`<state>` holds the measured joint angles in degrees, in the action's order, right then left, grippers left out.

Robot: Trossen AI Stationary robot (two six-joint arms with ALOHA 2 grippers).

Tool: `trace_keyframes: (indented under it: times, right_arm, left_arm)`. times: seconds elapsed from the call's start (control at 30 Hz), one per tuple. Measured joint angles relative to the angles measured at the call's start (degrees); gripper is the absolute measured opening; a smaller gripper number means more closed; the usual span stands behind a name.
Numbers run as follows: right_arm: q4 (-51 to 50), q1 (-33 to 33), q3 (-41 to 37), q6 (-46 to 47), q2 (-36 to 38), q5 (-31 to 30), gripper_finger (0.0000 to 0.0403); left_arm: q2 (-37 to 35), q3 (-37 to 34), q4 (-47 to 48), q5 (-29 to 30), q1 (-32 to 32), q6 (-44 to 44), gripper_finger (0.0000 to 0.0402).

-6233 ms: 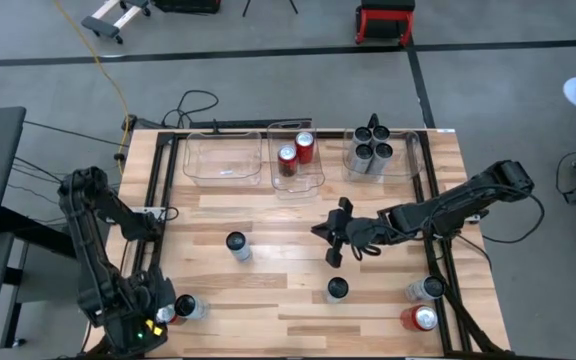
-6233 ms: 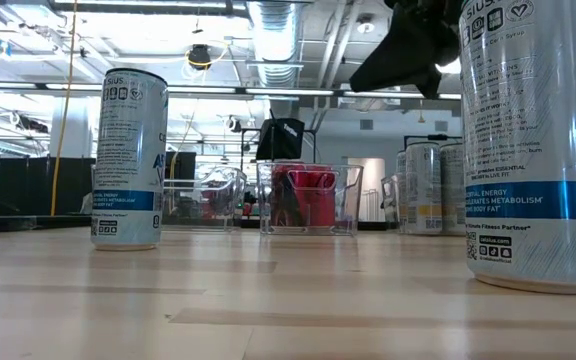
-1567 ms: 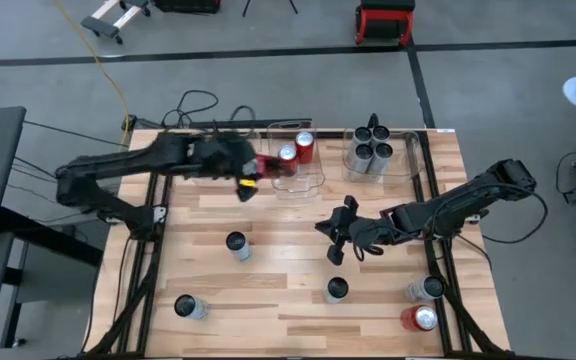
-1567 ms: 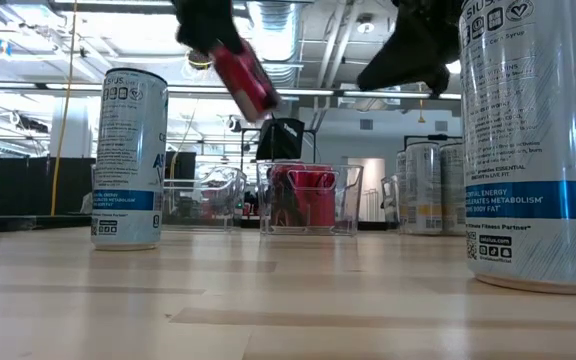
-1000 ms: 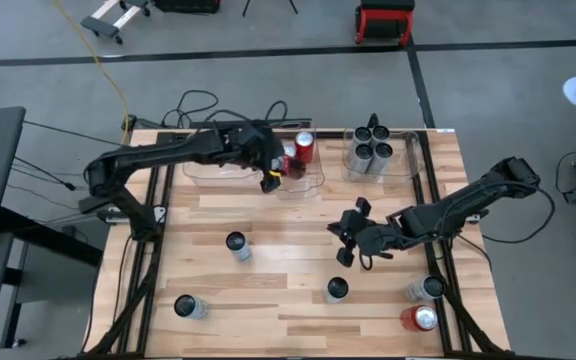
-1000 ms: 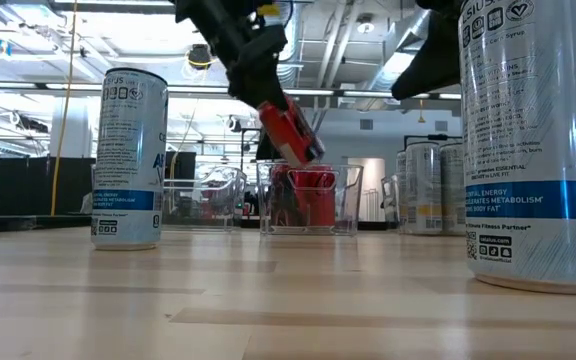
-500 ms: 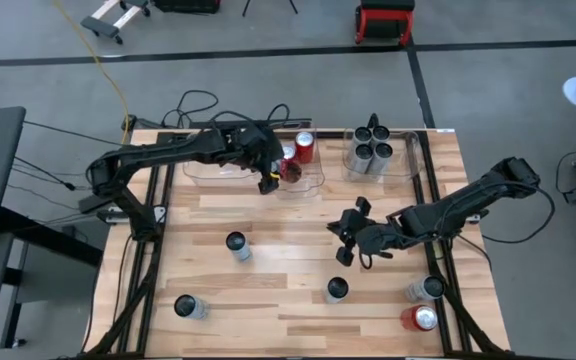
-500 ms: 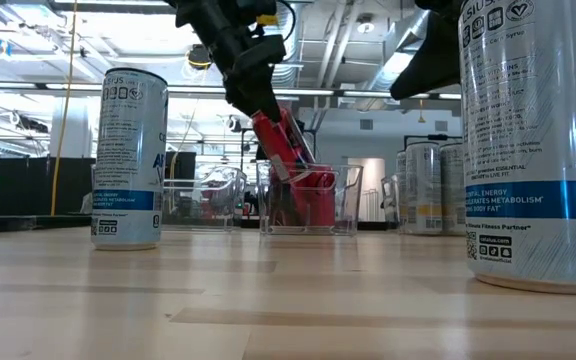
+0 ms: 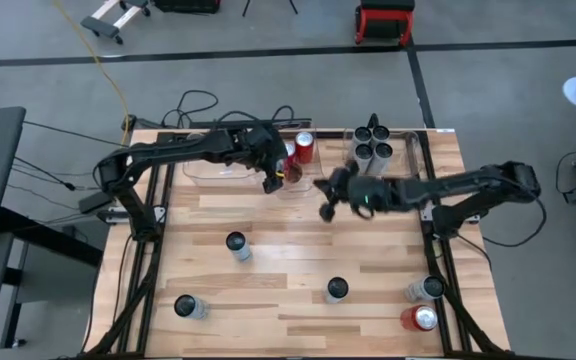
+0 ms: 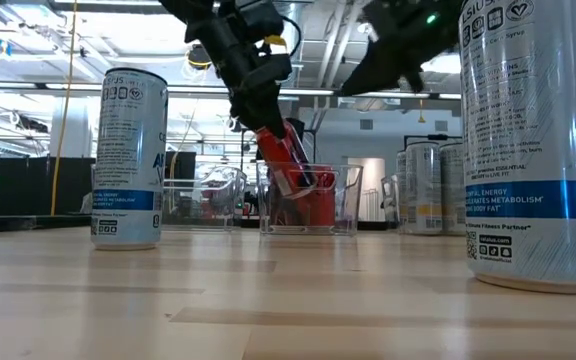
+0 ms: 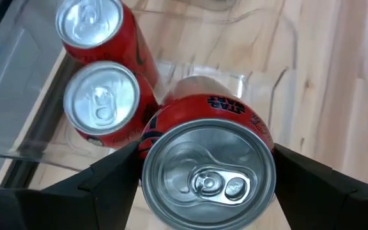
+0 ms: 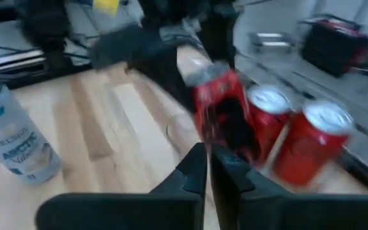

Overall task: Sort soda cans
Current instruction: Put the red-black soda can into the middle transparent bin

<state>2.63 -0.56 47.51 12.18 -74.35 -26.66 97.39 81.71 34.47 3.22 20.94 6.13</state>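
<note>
Now the left gripper (image 9: pixel 272 178) lowers a gripped red can (image 11: pixel 206 160) into the middle bin (image 9: pixel 311 183); right gripper (image 9: pixel 326 208) seems shut, empty; five cans remain on the desk (image 9: pixel 268 300).

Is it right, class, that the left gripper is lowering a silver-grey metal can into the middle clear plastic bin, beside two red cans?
Not quite: the can held by the left gripper is a red metal can, not silver-grey, as the left wrist view shows. It is going into the middle clear plastic bin beside two red cans.

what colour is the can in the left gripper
Red with a silver top; the can shows best in the left wrist view.
</note>
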Motion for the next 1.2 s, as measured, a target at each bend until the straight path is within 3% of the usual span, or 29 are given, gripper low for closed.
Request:
trace_keyframes:
  times: [0.07,0.17,0.33,0.5,0.7,1.2]
  right_arm:
    - [2.3,-5.3,0.0,-3.5,-0.3,10.4,0.0026]
    - [7.4,-11.9,0.1,-3.3,-2.8,19.9,0.0007]
    - [9.9,-18.6,0.1,-2.7,-7.1,26.1,0.0007]
    - [12.6,-21.2,0.3,-2.7,-13.3,32.9,0.0004]
    - [12.9,-21.6,3.7,-3.0,-18.6,34.3,0.0003]
    - [12.4,-21.9,5.0,-4.7,-20.6,35.9,0.0002]
  left_arm:
    - [0.3,0.0,1.1,0.0,0.1,0.2,0.0305]
    - [0.3,0.0,0.8,-0.1,0.2,1.0,0.0306]
    - [0.3,0.0,0.9,-0.2,0.2,0.7,0.0306]
    - [1.3,0.0,-0.5,-0.3,0.2,0.6,0.0306]
    - [3.3,0.0,-0.6,-1.0,0.2,-0.3,0.0307]
    - [3.8,-0.1,-1.7,-1.7,0.0,0.2,0.0307]
